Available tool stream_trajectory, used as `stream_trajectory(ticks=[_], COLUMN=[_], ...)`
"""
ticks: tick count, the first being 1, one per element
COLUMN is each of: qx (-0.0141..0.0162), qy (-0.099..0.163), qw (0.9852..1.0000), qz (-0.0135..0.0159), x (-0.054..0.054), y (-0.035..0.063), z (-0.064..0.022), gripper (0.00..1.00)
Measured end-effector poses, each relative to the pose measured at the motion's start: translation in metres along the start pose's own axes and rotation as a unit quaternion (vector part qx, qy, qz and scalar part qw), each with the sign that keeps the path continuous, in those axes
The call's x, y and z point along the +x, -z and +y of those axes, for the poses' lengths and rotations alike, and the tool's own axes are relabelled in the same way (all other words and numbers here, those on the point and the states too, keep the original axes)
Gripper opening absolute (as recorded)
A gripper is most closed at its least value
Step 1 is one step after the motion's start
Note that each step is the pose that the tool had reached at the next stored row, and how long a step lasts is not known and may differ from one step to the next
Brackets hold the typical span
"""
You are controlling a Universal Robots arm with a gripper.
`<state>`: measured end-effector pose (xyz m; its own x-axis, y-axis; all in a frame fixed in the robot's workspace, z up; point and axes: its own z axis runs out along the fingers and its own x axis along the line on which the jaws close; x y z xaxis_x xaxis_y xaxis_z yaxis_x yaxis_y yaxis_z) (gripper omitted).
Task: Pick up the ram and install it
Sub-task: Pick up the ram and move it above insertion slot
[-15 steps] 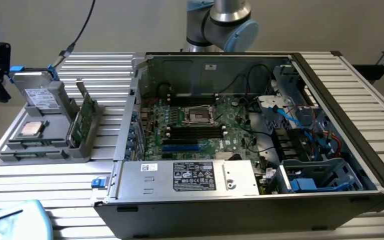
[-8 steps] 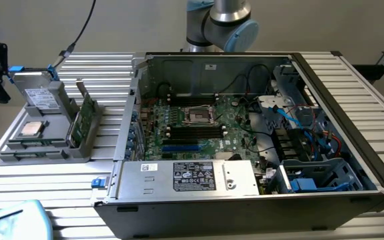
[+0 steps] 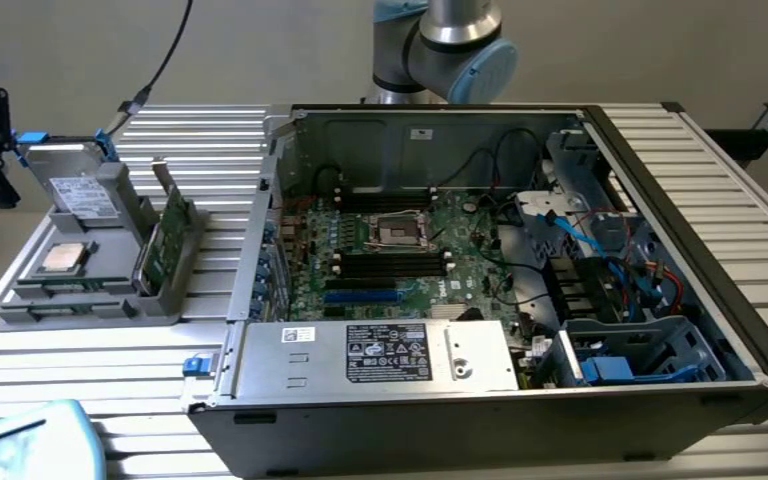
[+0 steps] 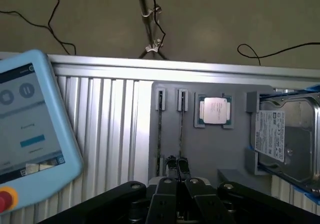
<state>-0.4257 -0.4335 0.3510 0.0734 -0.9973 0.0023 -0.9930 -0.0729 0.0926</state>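
Computer case: open on the slatted table; motherboard exposed
Grey holder: on the table, just beside the case on the exterior view's left
Ram: two thin sticks standing on edge in the holder, beside the CPU; free, not gripped
My gripper: fingers pressed together, holding nothing; in the wrist view my tips line up over the near ends of the holder's ram slots
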Motion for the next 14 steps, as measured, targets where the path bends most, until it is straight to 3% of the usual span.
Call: stream_trajectory(ticks=[2, 6, 9, 10, 14], qx=[-0.0013, -0.0017, -0.0017, -0.0017, -0.0017], qy=[0.013, 0.014, 0.014, 0.014, 0.015], qw=[0.9999, 0.9999, 0.9999, 0.9999, 0.9999], qz=[0.0011, 0.0012, 0.0012, 0.0012, 0.0012], x=[0.0000, 0.0000, 0.0000, 0.0000, 0.0002], y=[-0.0002, -0.0002, -0.0002, -0.0002, -0.0045], z=[0.0001, 0.0001, 0.0001, 0.0001, -0.0002], gripper=[0.11, 0.11, 0.18, 0.25, 0.25])
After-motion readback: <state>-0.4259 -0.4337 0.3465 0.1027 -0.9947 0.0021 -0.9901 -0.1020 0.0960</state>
